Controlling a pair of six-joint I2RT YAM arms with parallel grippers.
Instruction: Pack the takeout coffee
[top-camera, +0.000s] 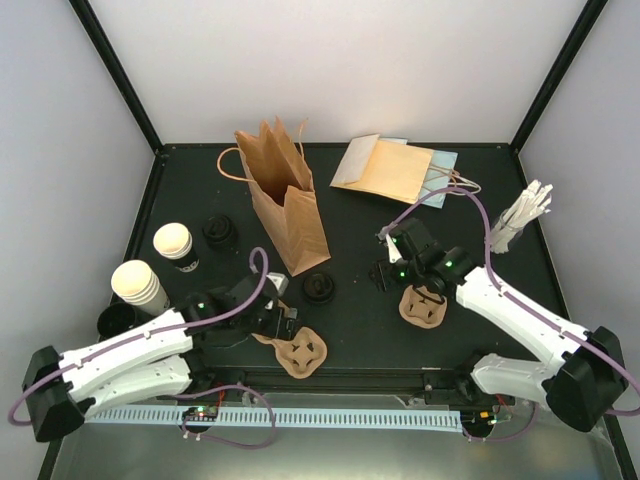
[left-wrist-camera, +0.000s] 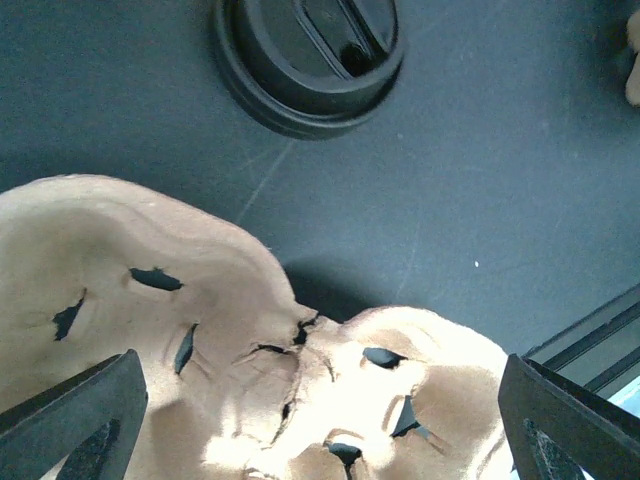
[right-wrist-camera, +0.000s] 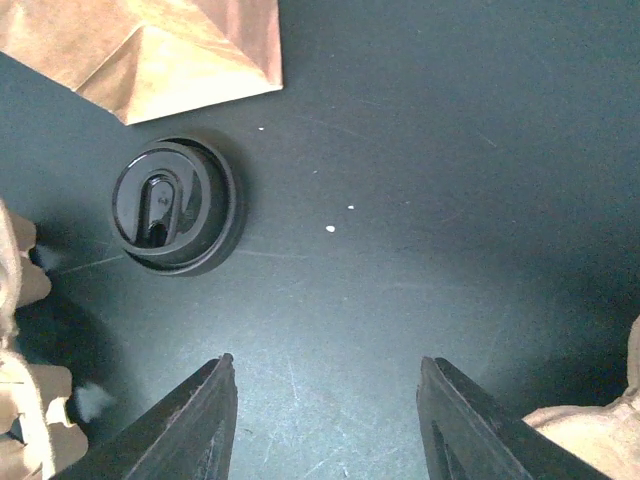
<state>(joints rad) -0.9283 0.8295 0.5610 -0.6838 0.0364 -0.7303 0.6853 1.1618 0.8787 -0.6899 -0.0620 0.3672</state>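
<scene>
From the top view, one paper cup (top-camera: 173, 245) with a black sleeve stands upright at the left of the table (top-camera: 360, 330). A second cup (top-camera: 140, 285) stands just beside it, nearer the left arm's base. Only this view shows the cups, and both are well apart from the grippers. A brown paper bag (top-camera: 285, 200) stands open at mid-table. The left gripper (top-camera: 280, 322) hangs over a pulp cup carrier (top-camera: 300, 350). The right gripper (top-camera: 390, 272) is beside a second carrier (top-camera: 422, 305). A black lid (top-camera: 318, 287) lies between the two grippers.

The left wrist view shows what the top view hides. The left gripper's (left-wrist-camera: 320, 430) jaws are spread wide, holding nothing, with the carrier (left-wrist-camera: 200, 300) below and the lid (left-wrist-camera: 310, 55) beyond.

In the right wrist view, the right gripper (right-wrist-camera: 325, 420) has its jaws partly apart over bare table, gripping nothing. The lid (right-wrist-camera: 175, 205) lies ahead to the left, under the bag's corner (right-wrist-camera: 150, 50). Pulp edges show at the left (right-wrist-camera: 20, 400) and lower right (right-wrist-camera: 600, 430) borders.
</scene>
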